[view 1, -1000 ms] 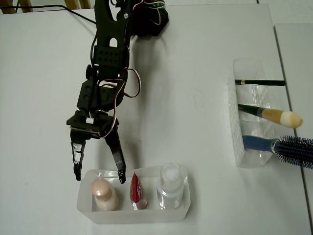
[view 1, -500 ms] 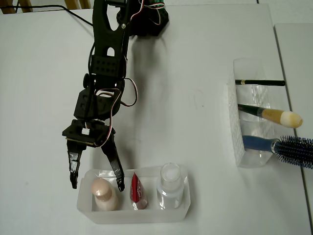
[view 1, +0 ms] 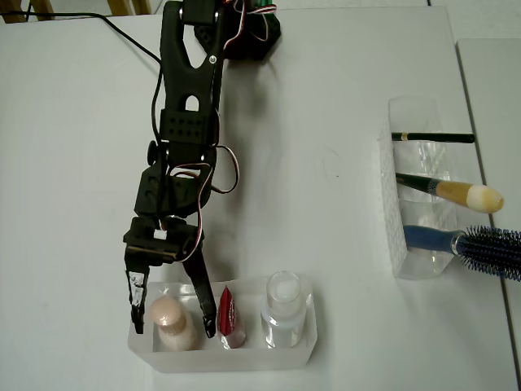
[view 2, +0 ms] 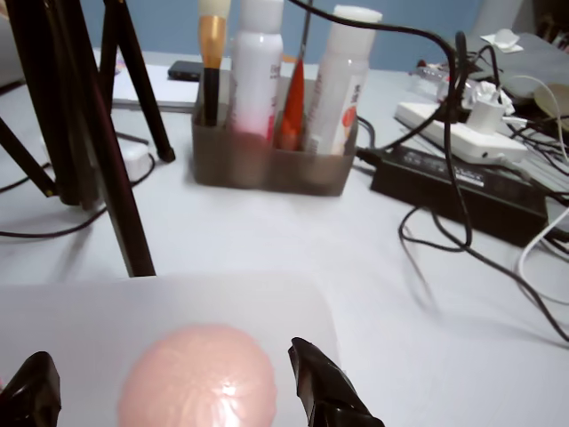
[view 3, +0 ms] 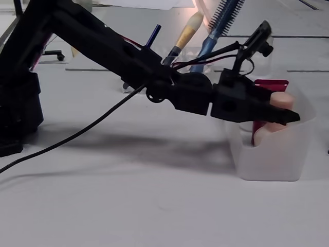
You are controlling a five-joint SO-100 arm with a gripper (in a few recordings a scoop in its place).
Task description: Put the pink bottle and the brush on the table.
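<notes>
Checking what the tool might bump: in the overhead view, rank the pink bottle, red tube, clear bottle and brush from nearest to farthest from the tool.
Tool:
1. Pink bottle, between the fingers.
2. Red tube, just right.
3. Clear bottle, farther right in the tray.
4. Brush, far right holder.

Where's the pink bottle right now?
In the overhead view the pink bottle stands in the leftmost slot of the clear tray at the bottom, beside the red tube, between the gripper's open fingers.
</notes>
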